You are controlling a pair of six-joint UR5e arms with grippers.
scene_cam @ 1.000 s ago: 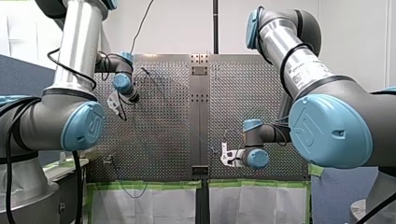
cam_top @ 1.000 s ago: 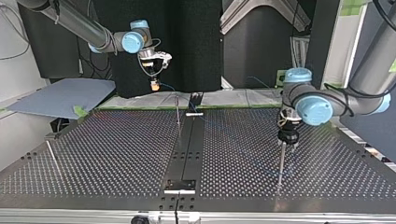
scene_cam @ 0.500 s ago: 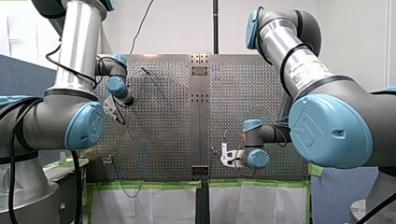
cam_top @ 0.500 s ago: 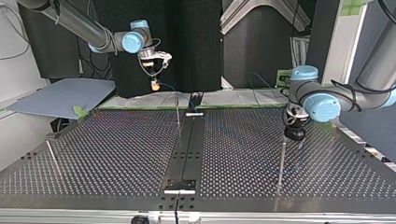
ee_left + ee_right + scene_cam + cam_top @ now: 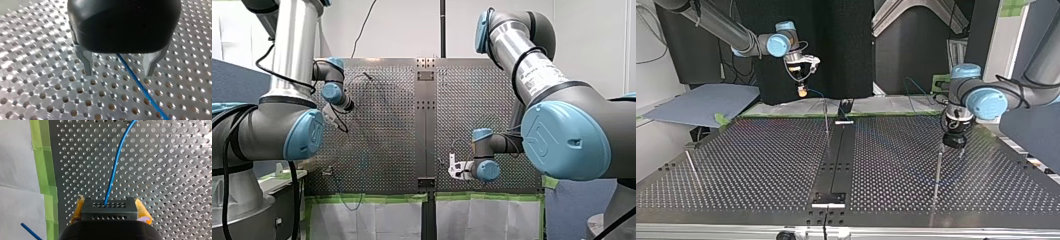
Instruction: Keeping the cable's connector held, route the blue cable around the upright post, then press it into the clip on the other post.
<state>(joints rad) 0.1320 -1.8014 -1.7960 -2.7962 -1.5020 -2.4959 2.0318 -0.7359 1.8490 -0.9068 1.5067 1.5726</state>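
My right gripper [image 5: 110, 206] is clamping the one connector [image 5: 109, 212], its single blue cable [image 5: 115, 167] running between my left gripper's [image 5: 118, 68] two spread fingers, over a worktop [image 5: 761, 160] carrying three posts [image 5: 937, 172].

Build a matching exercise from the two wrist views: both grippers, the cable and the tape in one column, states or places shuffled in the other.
Things
1. my left gripper
2. my right gripper
3. blue cable
4. green tape

States or places
A. lies along the edge of the perforated table
B. metal fingers apart, gripping nothing
C. comes out of the connector and passes between the open fingers
D. yellow pads shut on the connector

Pairs: 1-B, 2-D, 3-C, 4-A
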